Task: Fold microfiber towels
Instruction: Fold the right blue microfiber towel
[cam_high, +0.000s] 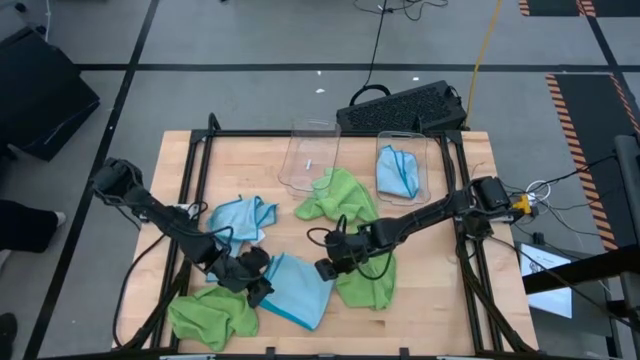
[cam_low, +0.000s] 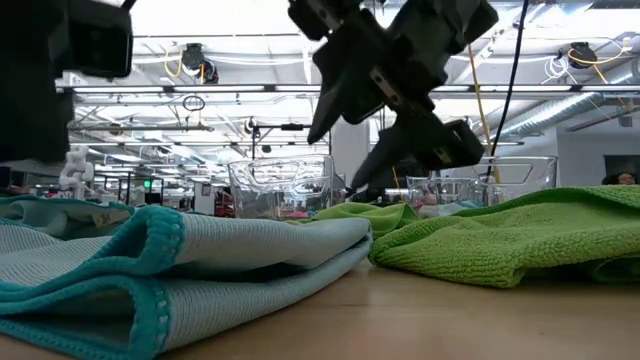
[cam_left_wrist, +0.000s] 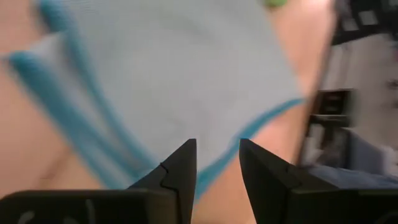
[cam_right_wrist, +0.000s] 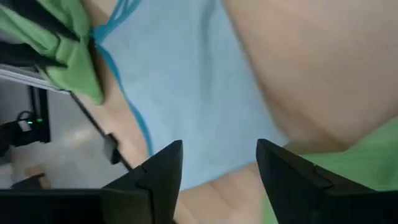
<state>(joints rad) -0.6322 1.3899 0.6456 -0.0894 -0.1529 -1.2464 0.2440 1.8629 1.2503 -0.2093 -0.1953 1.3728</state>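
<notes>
A light blue microfiber towel (cam_high: 300, 290) lies folded in layers on the wooden table near its front edge; its teal-stitched fold (cam_low: 150, 270) fills the low view's left. My left gripper (cam_high: 262, 290) hovers open at that towel's left edge (cam_left_wrist: 217, 165), its fingers slanting down. My right gripper (cam_high: 325, 270) hovers open just above the towel's right side (cam_right_wrist: 217, 165), also slanting down. Neither has cloth between its fingers. A lime green towel (cam_high: 365, 280) lies crumpled to the right, its edge beside the blue one (cam_low: 500, 245).
Another green towel (cam_high: 212, 318) lies bunched at the front left, and a crumpled blue towel (cam_high: 240, 218) sits behind the left arm. More green cloth (cam_high: 340, 195) lies mid-table. Two clear bins (cam_high: 310, 155) stand at the back; the right one (cam_high: 428, 150) holds a blue towel (cam_high: 398, 172).
</notes>
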